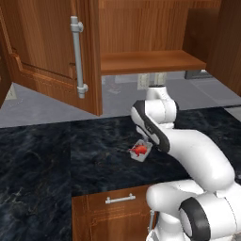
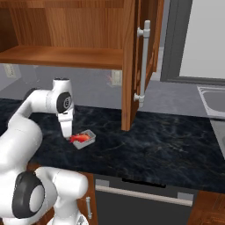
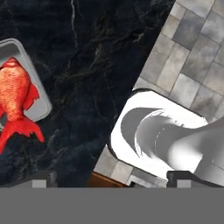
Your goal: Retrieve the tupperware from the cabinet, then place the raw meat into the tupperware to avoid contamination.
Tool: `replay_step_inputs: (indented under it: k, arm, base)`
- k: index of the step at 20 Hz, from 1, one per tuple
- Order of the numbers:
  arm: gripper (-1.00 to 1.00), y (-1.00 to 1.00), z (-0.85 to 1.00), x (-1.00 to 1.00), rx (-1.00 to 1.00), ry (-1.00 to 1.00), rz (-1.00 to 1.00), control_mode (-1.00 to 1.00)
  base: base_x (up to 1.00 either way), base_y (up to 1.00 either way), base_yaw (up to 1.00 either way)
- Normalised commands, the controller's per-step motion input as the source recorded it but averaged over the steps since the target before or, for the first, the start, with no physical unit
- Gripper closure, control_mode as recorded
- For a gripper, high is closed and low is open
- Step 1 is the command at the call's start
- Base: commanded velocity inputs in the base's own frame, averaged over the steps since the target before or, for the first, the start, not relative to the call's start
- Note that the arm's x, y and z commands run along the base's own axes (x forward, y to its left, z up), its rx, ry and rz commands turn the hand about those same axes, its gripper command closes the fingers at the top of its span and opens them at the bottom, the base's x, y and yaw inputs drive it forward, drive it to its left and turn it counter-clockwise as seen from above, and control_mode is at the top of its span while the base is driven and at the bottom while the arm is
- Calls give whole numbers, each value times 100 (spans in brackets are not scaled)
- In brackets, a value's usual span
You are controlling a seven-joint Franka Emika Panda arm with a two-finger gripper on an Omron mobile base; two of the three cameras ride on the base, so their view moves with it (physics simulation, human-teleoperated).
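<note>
The tupperware (image 1: 143, 153) (image 2: 89, 135) (image 3: 42, 99) sits on the dark marble counter, well below the open cabinet (image 1: 150, 61) (image 2: 61, 56). The raw meat (image 1: 139, 150) (image 2: 80, 139) (image 3: 15, 98) lies inside it, with its narrow end hanging over the rim. My gripper (image 2: 68, 136) (image 3: 113, 181) hangs pointing down just beside the container, near the counter's front edge. It is open with nothing between its fingers. In the left base view my own forearm hides the hand.
The cabinet's doors stand wide open, one at the left (image 1: 52, 52) and one right of the container (image 2: 132, 66), each with a long silver handle (image 1: 77, 56). A low drawer front (image 1: 120, 207) sits under the counter. A sink (image 2: 213, 101) lies far right.
</note>
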Motion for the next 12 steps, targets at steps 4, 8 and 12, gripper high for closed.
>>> replay_step_inputs:
  k: [4,8,12]
  arm:
    - [-100,-39,18,-56,-3,-2,4,-100]
    - [-100,-33,10,-74,-5,-13,6,-100]
    - [-100,-38,9,-18,-2,-5,5,-100]
  base:
    - [0,0,0]
    - [0,0,0]
    - [0,0,0]
